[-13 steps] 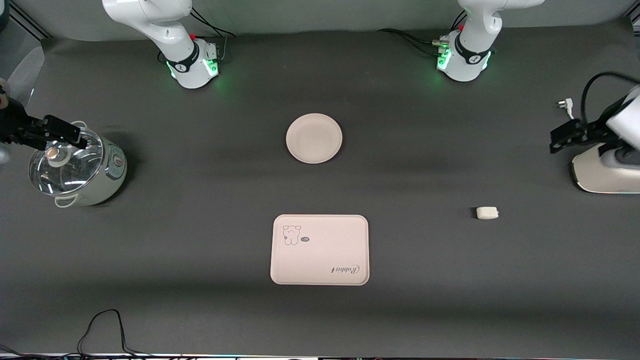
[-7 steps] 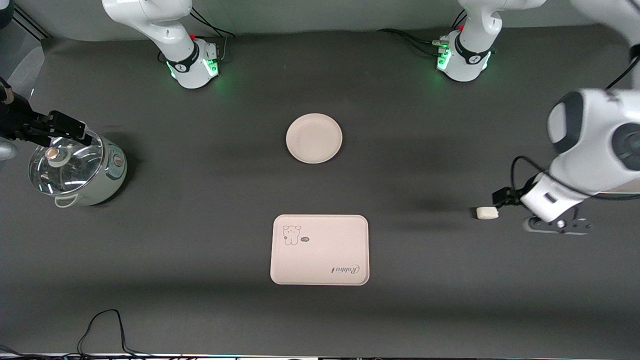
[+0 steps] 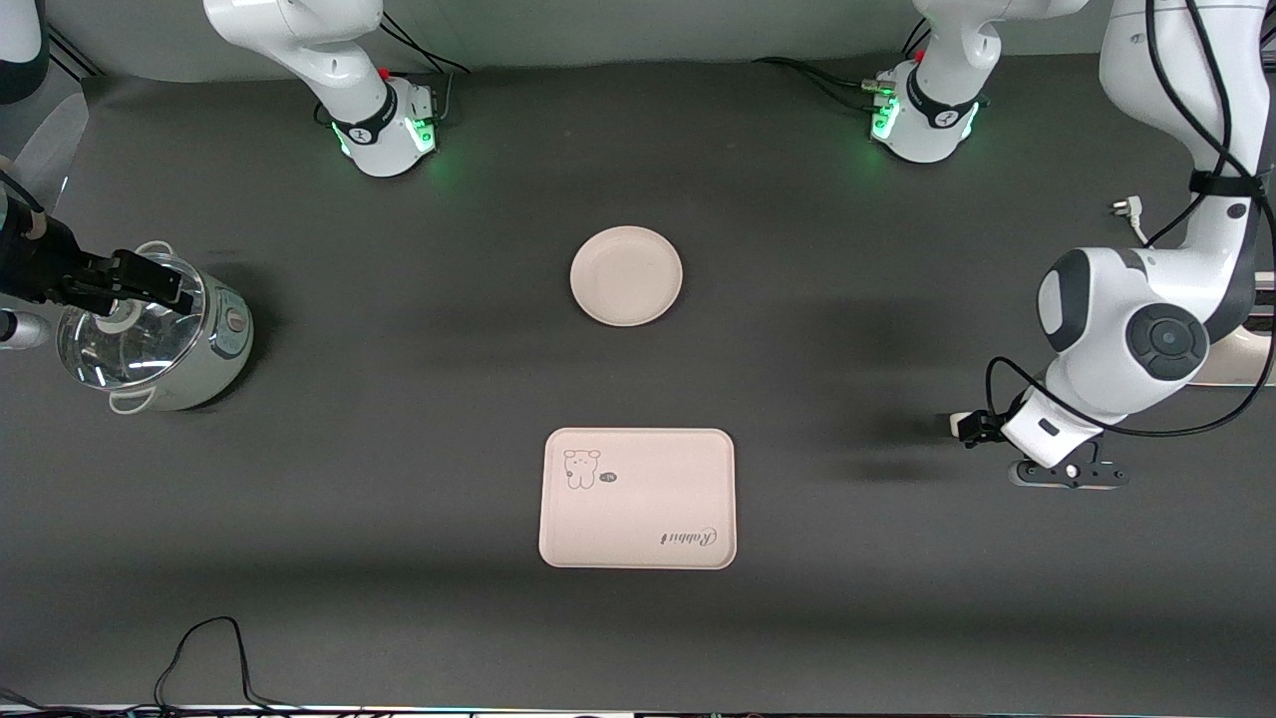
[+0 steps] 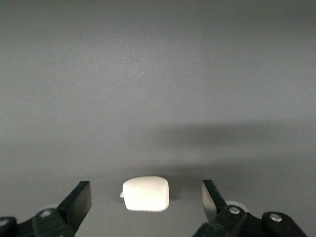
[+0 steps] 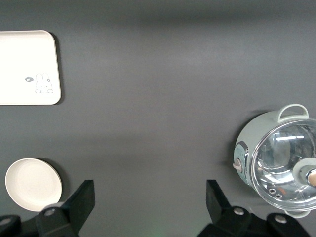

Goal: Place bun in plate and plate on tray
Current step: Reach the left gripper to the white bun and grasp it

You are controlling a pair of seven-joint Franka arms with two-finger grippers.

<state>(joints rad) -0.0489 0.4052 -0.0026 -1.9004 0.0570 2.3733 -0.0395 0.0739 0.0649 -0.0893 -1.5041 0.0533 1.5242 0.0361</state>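
Observation:
The off-white bun (image 4: 146,193) lies on the dark mat toward the left arm's end of the table. My left gripper (image 3: 977,429) is coming down over it, open, still well above and not touching; the front view hides most of the bun. The round cream plate (image 3: 626,275) lies mid-table, empty. The rectangular tray (image 3: 638,498) with the bear drawing lies nearer the front camera than the plate. Both show in the right wrist view, plate (image 5: 32,183) and tray (image 5: 27,66). My right gripper (image 3: 140,279) is open and empty, over the pot.
A pale green pot with a glass lid (image 3: 150,334) stands at the right arm's end of the table, also in the right wrist view (image 5: 279,158). A white appliance (image 3: 1241,367) and a loose plug (image 3: 1124,208) are at the left arm's end. A black cable (image 3: 199,648) lies at the front edge.
My left arm has swung in from the table's end and is coming down over the bun, fingers still well above it. My right gripper has shifted slightly over the pot lid.

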